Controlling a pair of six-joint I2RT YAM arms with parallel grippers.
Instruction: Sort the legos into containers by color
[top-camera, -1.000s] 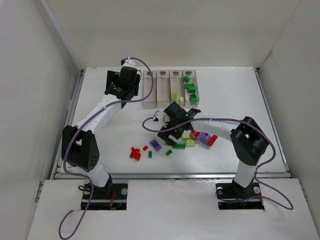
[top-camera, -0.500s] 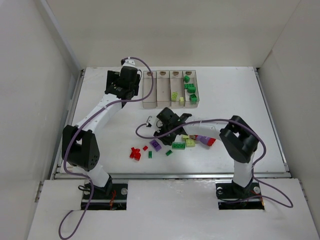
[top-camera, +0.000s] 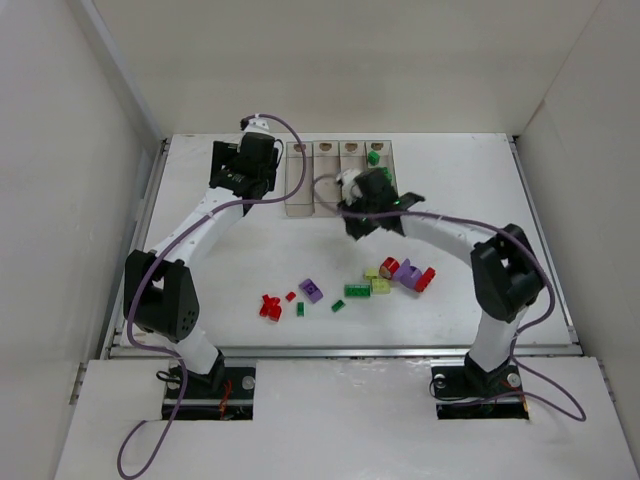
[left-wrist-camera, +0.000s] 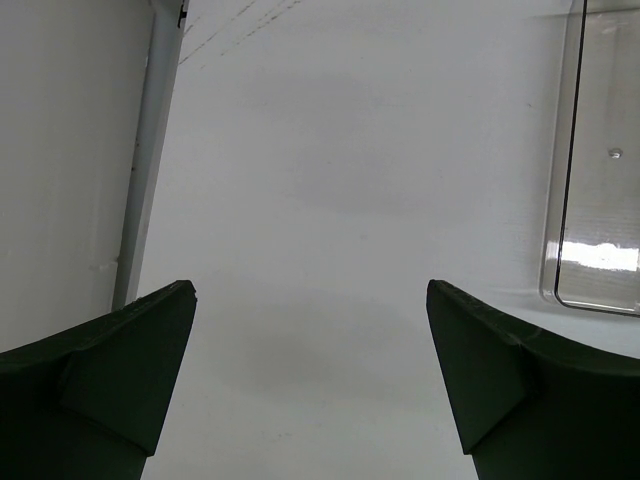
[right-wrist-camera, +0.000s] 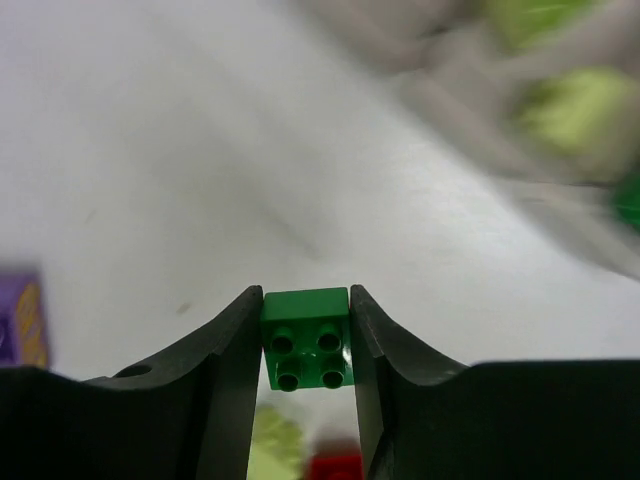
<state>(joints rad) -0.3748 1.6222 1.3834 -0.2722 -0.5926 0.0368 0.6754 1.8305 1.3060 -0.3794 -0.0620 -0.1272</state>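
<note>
In the right wrist view my right gripper (right-wrist-camera: 305, 293) is shut on a small green lego (right-wrist-camera: 306, 340), studs facing the camera. From above, that gripper (top-camera: 362, 207) hangs at the near end of the containers (top-camera: 298, 207), a row of clear joined bins. Green legos show in the rightmost bin; the arm hides the rest of that end. My left gripper (top-camera: 242, 187) stands open just left of the bins, with nothing between its fingers (left-wrist-camera: 150, 340). Loose legos lie on the table: red (top-camera: 270, 307), purple (top-camera: 311, 290), green (top-camera: 357, 291) and yellow-green (top-camera: 381, 285).
A clear bin wall (left-wrist-camera: 600, 200) shows at the right edge of the left wrist view. A purple brick (top-camera: 407, 272) and a red one (top-camera: 425, 279) lie beside the right forearm. White walls close in the table on three sides.
My right gripper shut on a green lego in the pile, then lifted it away toward the containers. The left arm has not moved.
</note>
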